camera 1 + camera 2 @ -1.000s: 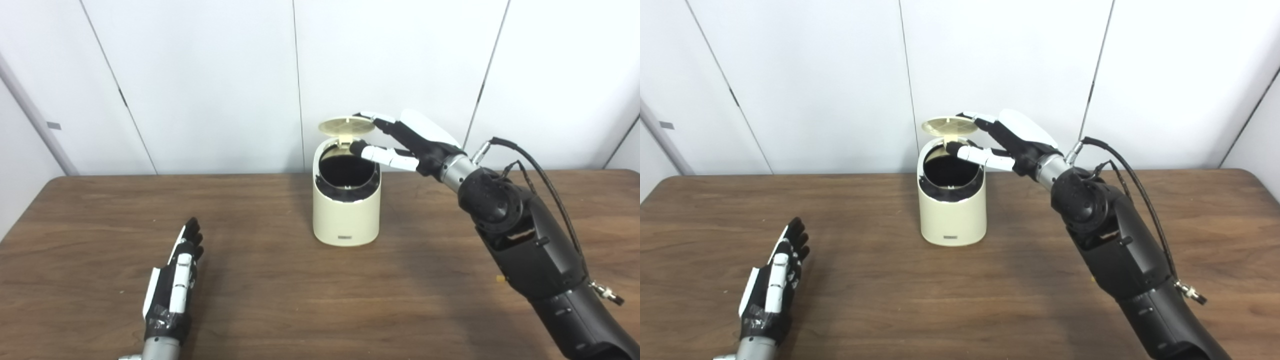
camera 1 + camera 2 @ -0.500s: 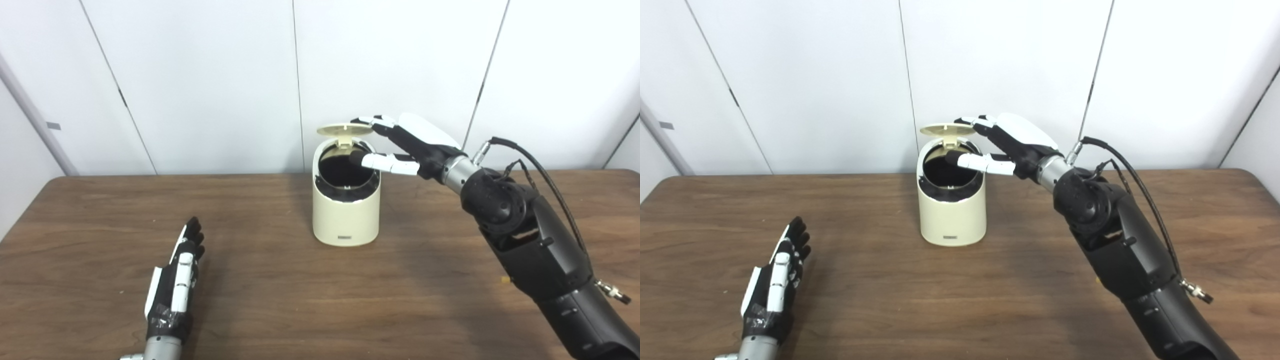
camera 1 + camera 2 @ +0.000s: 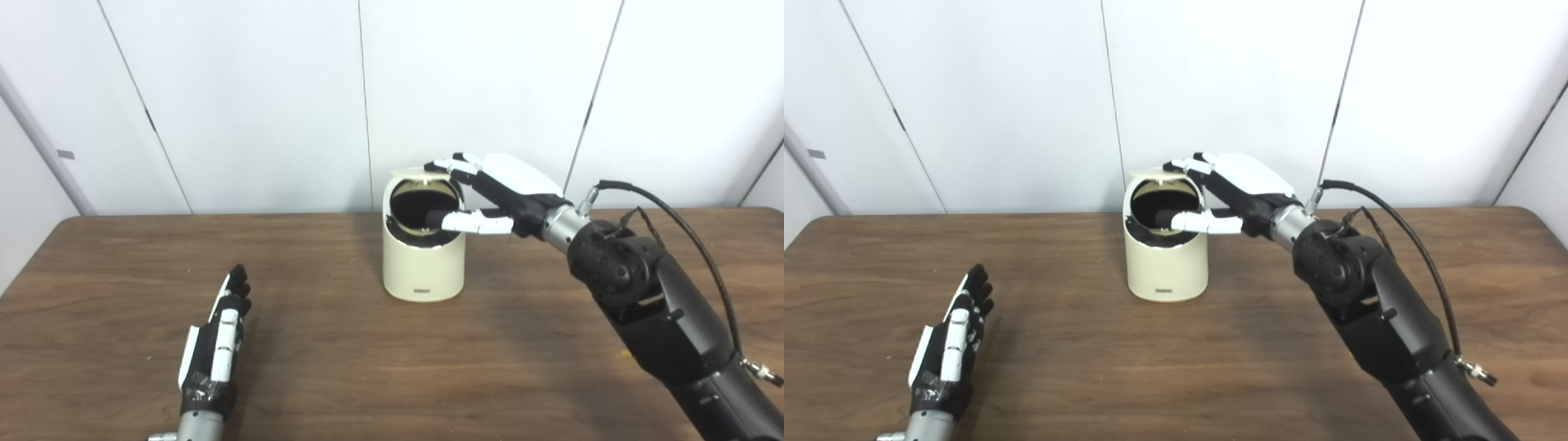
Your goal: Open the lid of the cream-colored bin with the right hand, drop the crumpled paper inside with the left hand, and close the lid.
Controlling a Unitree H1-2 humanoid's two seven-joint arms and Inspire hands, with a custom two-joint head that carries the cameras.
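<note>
1. Cream-colored bin (image 3: 423,264) stands at frame centre on the wooden table (image 3: 367,367); its lid (image 3: 424,176) is tilted low over the dark opening, not yet shut.
2. Right hand (image 3: 490,196): fingers spread on the lid's edge, thumb across the mouth, gripping nothing.
3. Left hand (image 3: 214,349), lower left: flat, fingers apart, holding nothing.
4. Crumpled paper not visible; possibly inside.
5. Closing step; next, press the lid flush.

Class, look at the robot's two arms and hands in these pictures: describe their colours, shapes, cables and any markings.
The right hand has a glossy white back, black palm and white-and-black fingers, joined by a silver wrist collar to a bulky matte black arm with a round joint. A black cable loops along that arm. The left hand is black with white plates, black tape around its base, and a silver wrist.
</note>
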